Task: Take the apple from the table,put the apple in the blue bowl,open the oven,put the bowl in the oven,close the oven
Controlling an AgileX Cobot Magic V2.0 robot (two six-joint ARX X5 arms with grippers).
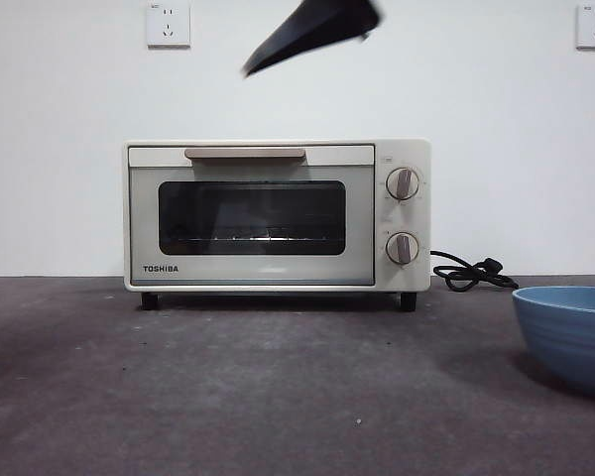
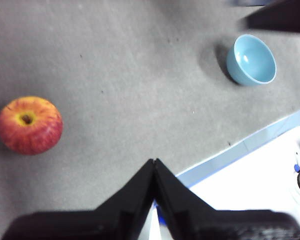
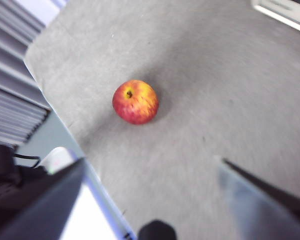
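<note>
Apple (image 3: 135,102) sits alone on the table (image 3: 230,80), stem up, with the right gripper (image 3: 155,195) high above it, jaws spread wide. The left gripper (image 2: 154,167) also hangs over the table with jaws pressed together, apple off to one side. The bowl (image 2: 251,60) stands well apart from the fruit; the oven (image 1: 276,214) is closed. Being round, the apple could roll if one jaw touches first, and an off-centre descent would nudge it away.

Red-yellow apple (image 2: 30,125) on table (image 2: 140,90), empty blue bowl (image 2: 251,60) well apart, oven (image 1: 278,215) shut.
</note>
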